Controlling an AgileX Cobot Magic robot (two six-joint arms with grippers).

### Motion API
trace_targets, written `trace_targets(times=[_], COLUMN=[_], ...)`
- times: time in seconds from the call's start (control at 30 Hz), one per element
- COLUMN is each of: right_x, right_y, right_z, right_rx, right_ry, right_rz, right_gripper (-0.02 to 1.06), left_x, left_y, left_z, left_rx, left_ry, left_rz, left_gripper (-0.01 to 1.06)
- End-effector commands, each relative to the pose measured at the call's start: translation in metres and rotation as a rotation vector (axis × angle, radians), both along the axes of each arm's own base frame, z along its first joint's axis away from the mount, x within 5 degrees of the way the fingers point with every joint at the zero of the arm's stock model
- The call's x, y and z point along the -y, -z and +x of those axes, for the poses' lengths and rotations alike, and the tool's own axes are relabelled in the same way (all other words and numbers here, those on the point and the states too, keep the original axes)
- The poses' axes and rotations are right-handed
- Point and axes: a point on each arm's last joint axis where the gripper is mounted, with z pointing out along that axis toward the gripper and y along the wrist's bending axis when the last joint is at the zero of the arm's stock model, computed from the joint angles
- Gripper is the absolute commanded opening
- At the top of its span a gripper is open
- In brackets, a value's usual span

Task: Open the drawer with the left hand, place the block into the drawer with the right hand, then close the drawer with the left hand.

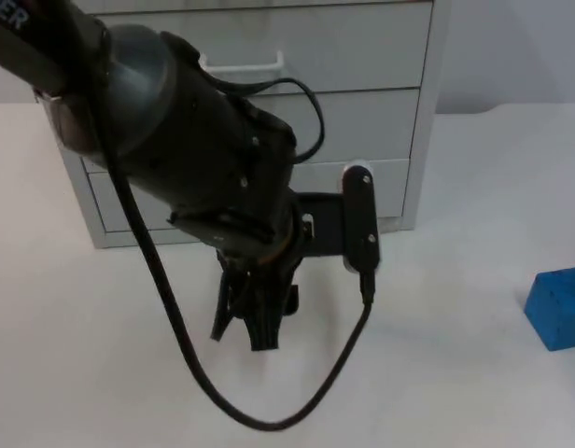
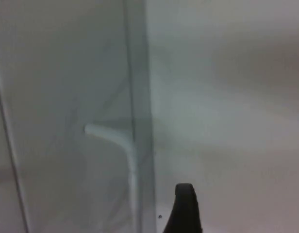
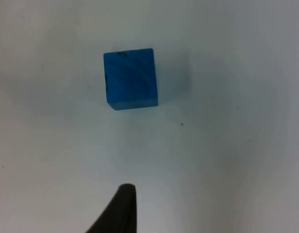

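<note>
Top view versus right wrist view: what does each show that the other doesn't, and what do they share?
Top view alone: the grey drawer cabinet with all drawers shut, a white handle, and the left hand low over the table in front of it. Right wrist view alone: a black fingertip of the right hand, above bare table and short of the block. Both: the blue block resting untouched on the white table.

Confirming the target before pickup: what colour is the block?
Blue; the block shows best in the right wrist view, lying on the white table.
</note>
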Motion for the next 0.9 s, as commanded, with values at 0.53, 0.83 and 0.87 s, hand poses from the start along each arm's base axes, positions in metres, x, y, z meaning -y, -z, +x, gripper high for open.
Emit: trace_targets(times=[0.53, 0.83, 0.87], right_x=[0.000, 0.000, 0.000], right_y=[-0.001, -0.002, -0.002], right_z=[0.002, 0.002, 0.003], right_rx=[0.027, 0.035, 0.039], right_ry=[0.002, 0.002, 0.002], right_rz=[0.004, 0.005, 0.006], right_gripper=[1.05, 1.05, 1.05], left_x=[-0.025, -0.033, -0.032], left_y=[-0.005, -0.004, -0.004], left_z=[0.032, 0.039, 0.039], left_rx=[0.067, 0.045, 0.042], left_ry=[-0.052, -0.051, -0.043], left_rz=[-0.098, -0.146, -0.152], left_gripper=[0.63, 0.63, 0.63])
